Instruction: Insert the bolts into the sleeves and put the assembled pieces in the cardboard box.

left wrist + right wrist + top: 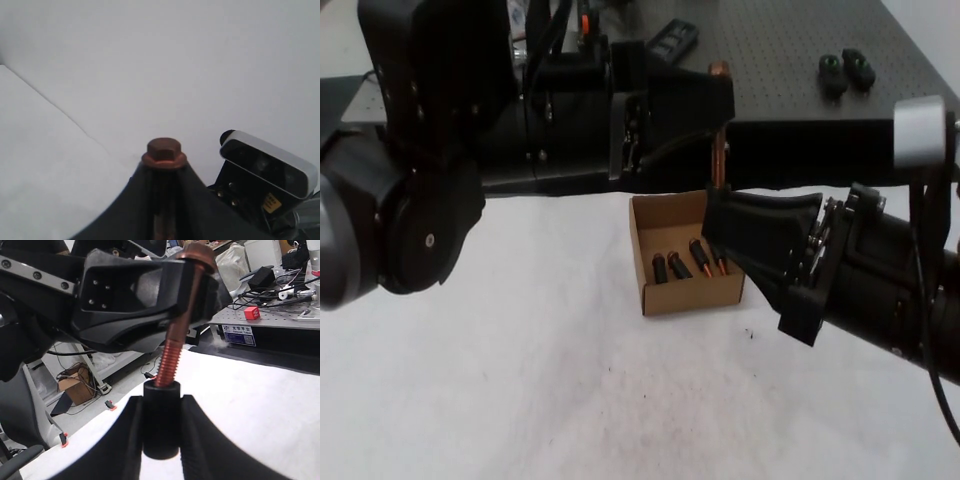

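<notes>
Nothing is legible: the label [241,334] on the bench's [280,340] side and the sticker [270,202] on a camera [267,165] are too small.

Your high view sits behind both arms, looking forward and down over the white cloth-covered surface [520,380] from well back. Your left wrist view looks out along the left hand [164,190], very near the hexagonal head of the copper-coloured threaded metal bolt [164,150] it grips, and catches the right arm's silver-fronted wrist camera [267,167]. Your right wrist view looks along the right hand [161,410], close on the black cylindrical sleeve [161,435] it holds, facing the left hand and the room beyond. All three share the bolt.
</notes>
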`<action>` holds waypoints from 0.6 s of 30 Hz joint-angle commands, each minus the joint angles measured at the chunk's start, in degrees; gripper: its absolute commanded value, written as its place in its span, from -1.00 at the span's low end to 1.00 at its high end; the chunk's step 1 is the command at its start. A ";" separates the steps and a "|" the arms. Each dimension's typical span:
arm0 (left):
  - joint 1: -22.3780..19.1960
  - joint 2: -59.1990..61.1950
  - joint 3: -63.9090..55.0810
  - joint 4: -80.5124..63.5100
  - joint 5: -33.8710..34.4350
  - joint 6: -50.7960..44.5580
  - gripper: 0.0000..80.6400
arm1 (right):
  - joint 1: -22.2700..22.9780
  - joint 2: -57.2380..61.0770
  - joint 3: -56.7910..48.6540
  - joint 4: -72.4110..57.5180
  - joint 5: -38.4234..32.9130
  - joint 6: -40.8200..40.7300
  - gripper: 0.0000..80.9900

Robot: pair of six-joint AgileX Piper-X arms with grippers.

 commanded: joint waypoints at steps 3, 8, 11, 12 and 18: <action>-0.09 -0.84 -0.38 -1.10 1.66 -0.02 -0.98 | -0.19 0.02 -0.86 -5.10 4.07 -0.53 -0.96; -0.09 -0.84 -0.38 -0.99 5.16 -0.02 -0.52 | -0.19 0.02 -0.86 -6.91 4.13 -0.53 -0.96; -0.09 -0.84 -0.38 -0.99 6.80 0.24 0.11 | -0.19 0.02 -0.86 -6.57 4.13 -0.53 -0.96; -0.09 -0.84 -0.38 -0.99 6.81 0.43 0.17 | -0.19 0.02 -0.86 -6.74 4.45 -0.53 -0.96; -0.09 -0.84 -0.38 -0.99 7.09 6.00 -0.05 | -0.85 0.02 -0.86 -7.29 6.21 -1.47 -0.96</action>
